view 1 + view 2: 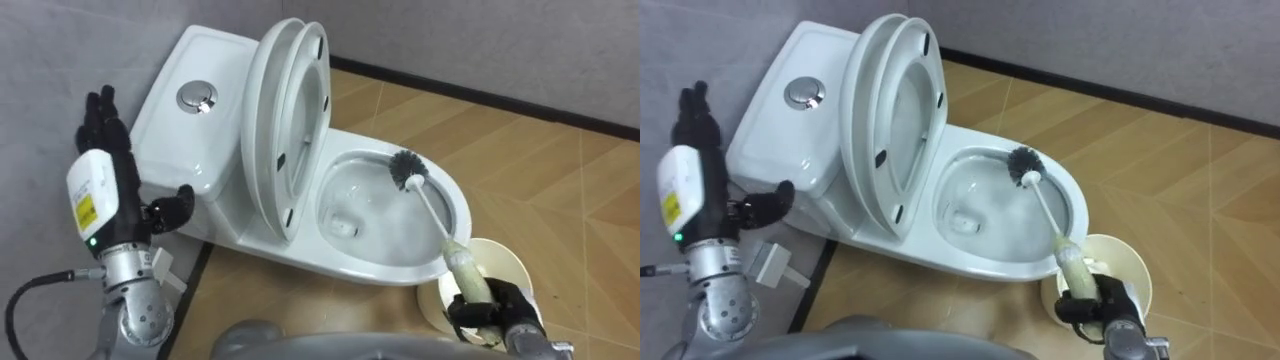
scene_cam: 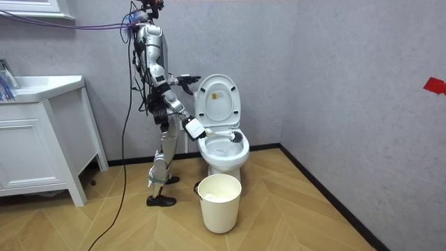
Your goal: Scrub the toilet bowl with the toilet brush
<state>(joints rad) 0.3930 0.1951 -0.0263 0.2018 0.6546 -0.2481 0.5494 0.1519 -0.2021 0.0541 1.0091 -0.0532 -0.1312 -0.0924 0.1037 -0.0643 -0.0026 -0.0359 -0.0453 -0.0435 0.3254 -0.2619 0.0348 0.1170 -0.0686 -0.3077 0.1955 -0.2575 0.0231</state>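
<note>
A white toilet [image 1: 390, 265] stands against the wall with its lid and seat [image 1: 285, 120] raised. My right hand [image 1: 490, 310] at the lower right is shut on the pale handle of a toilet brush [image 1: 432, 215]. The dark brush head [image 1: 406, 168] rests at the far inner rim of the bowl [image 1: 370, 215]. My left hand [image 1: 110, 170] is held up open beside the cistern [image 1: 190, 110], fingers straight, thumb out toward it, holding nothing. In the room view I stand at the toilet's [image 2: 223, 146] side, upright, facing it.
A cream bucket [image 2: 219, 202] stands on the wood floor in front of the toilet, and its rim [image 1: 520, 265] shows beside my right hand. A white vanity with sink [image 2: 38, 132] stands at the room view's left. Grey walls close in behind the toilet.
</note>
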